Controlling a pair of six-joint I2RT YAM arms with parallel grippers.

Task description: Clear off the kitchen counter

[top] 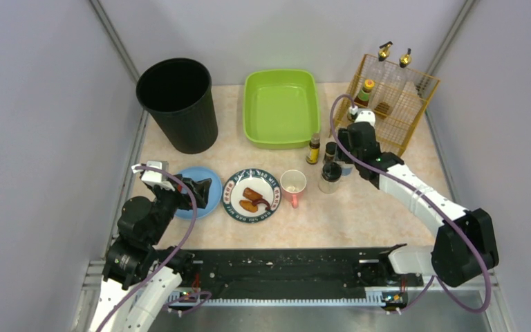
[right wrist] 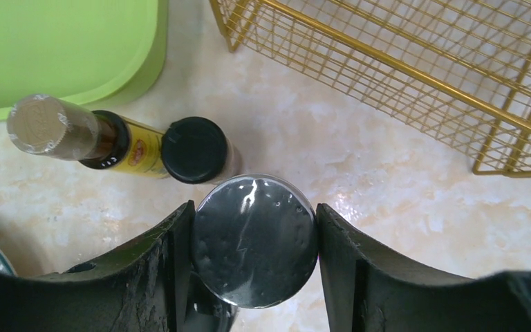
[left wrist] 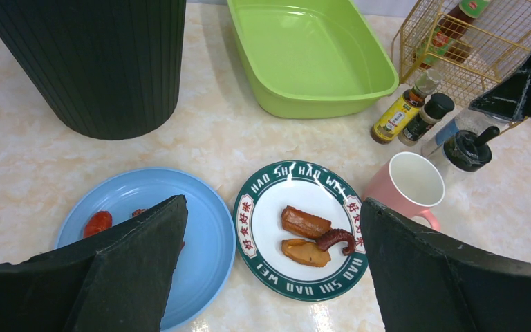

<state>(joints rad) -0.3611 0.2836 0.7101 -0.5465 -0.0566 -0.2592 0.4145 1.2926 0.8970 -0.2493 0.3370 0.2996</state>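
Note:
The beige kitchen counter (top: 380,207) holds a blue plate (top: 211,200) with red food bits (left wrist: 98,223), a green-rimmed plate (top: 251,196) with brown food pieces (left wrist: 306,223), a pink cup (top: 293,185) and two small bottles (top: 313,148). My left gripper (top: 198,188) hangs open and empty above the two plates; in the left wrist view (left wrist: 273,202) its fingers straddle them. My right gripper (top: 346,153) is shut on a jar with a shiny black lid (right wrist: 254,238), next to the bottles. The jar's clear, bluish body shows below the gripper.
A black bin (top: 178,104) stands at the back left, a lime-green tub (top: 281,107) at the back middle, a gold wire rack (top: 393,97) with bottles at the back right. A black-topped dispenser (top: 330,176) stands beside the pink cup. A black rail (top: 283,266) runs along the near edge.

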